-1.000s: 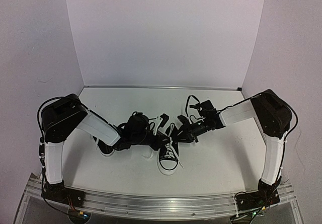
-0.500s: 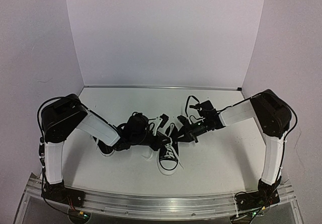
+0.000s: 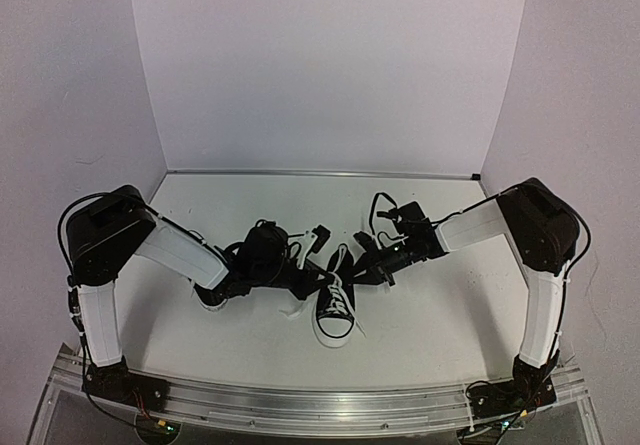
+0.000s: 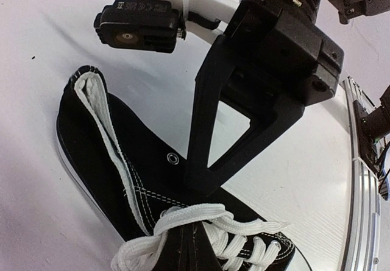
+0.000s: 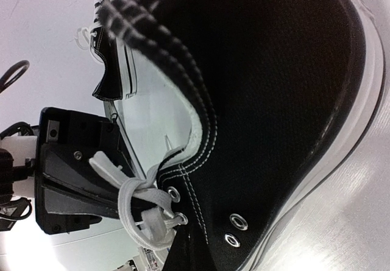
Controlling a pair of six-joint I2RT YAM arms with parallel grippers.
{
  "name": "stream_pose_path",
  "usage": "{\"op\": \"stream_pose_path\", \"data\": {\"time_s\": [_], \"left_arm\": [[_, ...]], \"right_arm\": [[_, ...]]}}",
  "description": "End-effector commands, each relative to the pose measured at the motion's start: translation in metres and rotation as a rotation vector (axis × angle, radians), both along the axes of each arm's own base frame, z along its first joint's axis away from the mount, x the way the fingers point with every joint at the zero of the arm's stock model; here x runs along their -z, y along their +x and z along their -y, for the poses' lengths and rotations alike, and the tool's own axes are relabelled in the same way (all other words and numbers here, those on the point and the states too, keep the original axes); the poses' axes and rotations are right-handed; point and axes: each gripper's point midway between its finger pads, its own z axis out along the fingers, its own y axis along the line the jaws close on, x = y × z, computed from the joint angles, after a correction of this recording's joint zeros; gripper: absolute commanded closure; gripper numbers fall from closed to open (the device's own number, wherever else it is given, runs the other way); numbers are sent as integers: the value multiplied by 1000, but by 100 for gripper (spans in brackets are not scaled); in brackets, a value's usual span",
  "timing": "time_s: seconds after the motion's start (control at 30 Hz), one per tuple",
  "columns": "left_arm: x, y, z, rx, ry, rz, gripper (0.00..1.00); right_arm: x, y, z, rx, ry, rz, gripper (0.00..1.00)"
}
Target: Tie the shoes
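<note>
One black shoe (image 3: 336,311) with white laces and a white toe cap stands mid-table, toe toward the near edge. My left gripper (image 3: 316,283) and right gripper (image 3: 354,273) meet over its throat. In the left wrist view the shoe (image 4: 116,161) fills the bottom, and my left gripper (image 4: 196,246) is shut with a white lace (image 4: 201,213) looped over its tip. In the right wrist view the shoe's side (image 5: 274,100) is very close, and my right gripper (image 5: 186,254) is shut at the knotted lace (image 5: 140,201). The second shoe (image 3: 208,296) lies mostly hidden under my left arm.
The white table (image 3: 440,315) is walled by white panels at the back and both sides. A metal rail (image 3: 320,400) runs along the near edge. The right arm's cables (image 3: 378,210) loop above its wrist. The other gripper's body (image 4: 274,58) looms close in each wrist view.
My left arm's elbow has swung left and back, and its wrist has shifted slightly left and up. The right arm and the middle shoe have hardly moved.
</note>
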Motion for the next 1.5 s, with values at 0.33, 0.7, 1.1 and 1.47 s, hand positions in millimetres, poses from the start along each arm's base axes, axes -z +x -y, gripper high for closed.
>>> {"op": "stream_pose_path", "data": {"time_s": [0.33, 0.7, 1.1, 1.47], "left_arm": [[-5, 5, 9, 14, -35, 10, 100], [-4, 9, 15, 18, -48, 11, 100], [-4, 11, 21, 32, -63, 18, 100], [-4, 8, 24, 57, -69, 26, 100]], "right_arm": [[-18, 6, -9, -16, 48, 38, 76], [-16, 8, -13, -25, 56, 25, 83], [-19, 10, -11, -10, 48, 36, 78], [-19, 24, 22, 93, 20, 19, 76]]}}
